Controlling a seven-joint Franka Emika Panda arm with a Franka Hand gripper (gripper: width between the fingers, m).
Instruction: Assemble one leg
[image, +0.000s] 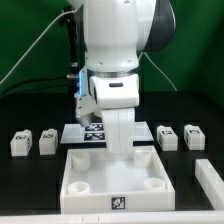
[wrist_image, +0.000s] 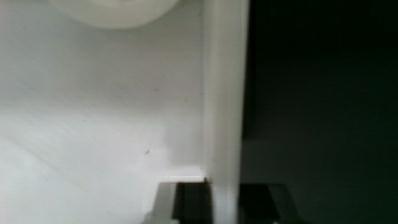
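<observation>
Four small white legs with tags lie on the dark table: two at the exterior view's left (image: 18, 142) (image: 47, 140) and two at its right (image: 168, 136) (image: 194, 136). None is held. My gripper (image: 120, 150) is down at the back edge of the large white square tabletop (image: 90, 170) with round corner sockets. In the wrist view my gripper (wrist_image: 226, 192) straddles the tabletop's raised rim (wrist_image: 224, 90), one dark finger (wrist_image: 187, 203) on the white panel side, the other on the table side. Both fingers sit against the rim, so the jaws look shut on it.
The marker board (image: 88, 131) lies behind the tabletop, partly hidden by the arm. Another white part (image: 210, 176) sits at the exterior view's far right. A round socket (wrist_image: 114, 10) shows on the panel in the wrist view. Cables hang at the back left.
</observation>
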